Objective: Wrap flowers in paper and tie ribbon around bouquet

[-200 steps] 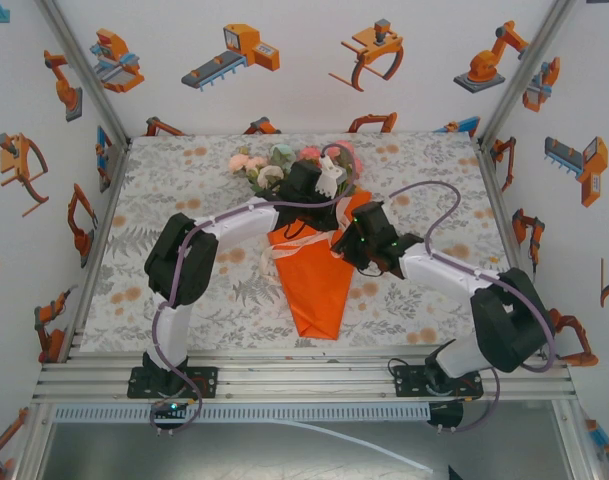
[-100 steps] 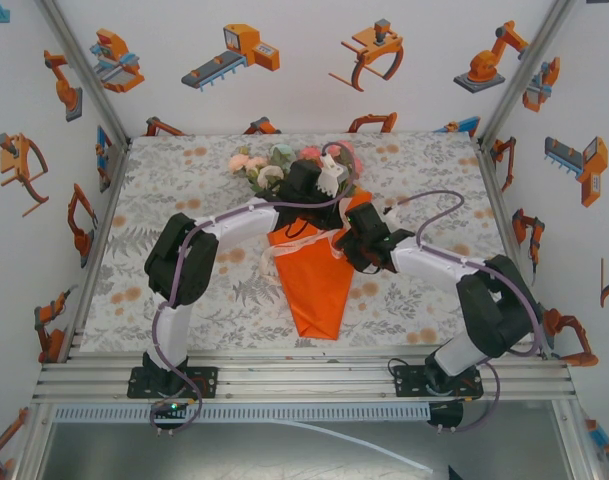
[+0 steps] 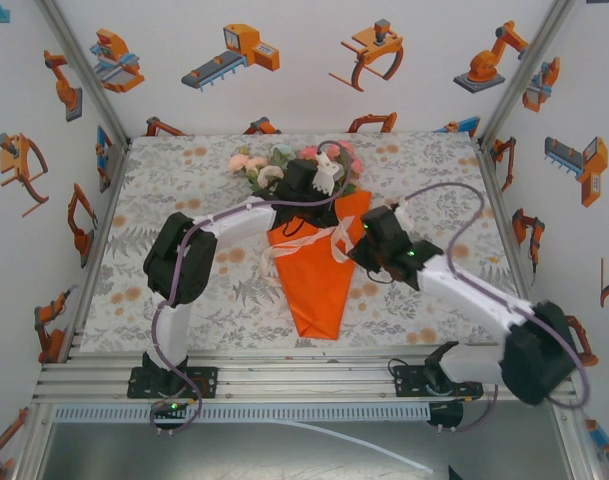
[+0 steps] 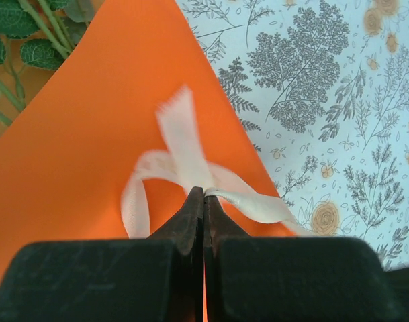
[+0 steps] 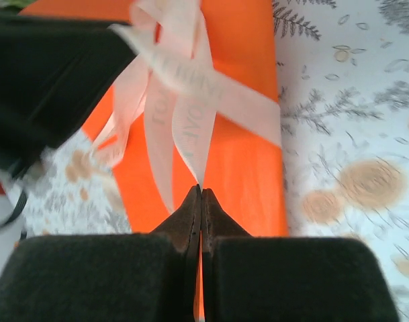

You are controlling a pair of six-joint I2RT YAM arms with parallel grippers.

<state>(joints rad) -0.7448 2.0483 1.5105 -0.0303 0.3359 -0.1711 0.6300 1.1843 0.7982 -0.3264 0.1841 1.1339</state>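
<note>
Both claws are pinched shut on the ribbon (image 5: 191, 94) right now. The left gripper (image 4: 204, 191) sits over the wide end of the bouquet (image 3: 319, 290) with a strand clamped at its tips and a loose loop lying on the orange paper (image 4: 90, 134) just ahead of it. The right gripper (image 5: 201, 189) is just off the bouquet's right edge, with a ribbon tail running straight into its closed tips. The bouquet lies flat on the tablecloth (image 3: 184, 170), point toward the arms, flowers (image 3: 274, 160) at its far end, and the ribbon crosses it a bit below the flowers. Looks to me like the cinch-the-knot part. I'd say the trick is pulling the two ends away from the bouquet at the same pace, low and in opposite directions, so it doesn't get dragged sideways or spun. That ribbon looks thin and slick, so a hard yank could just slide it out of the pads. Easy tension should snug the loop without crushing the paper.
</note>
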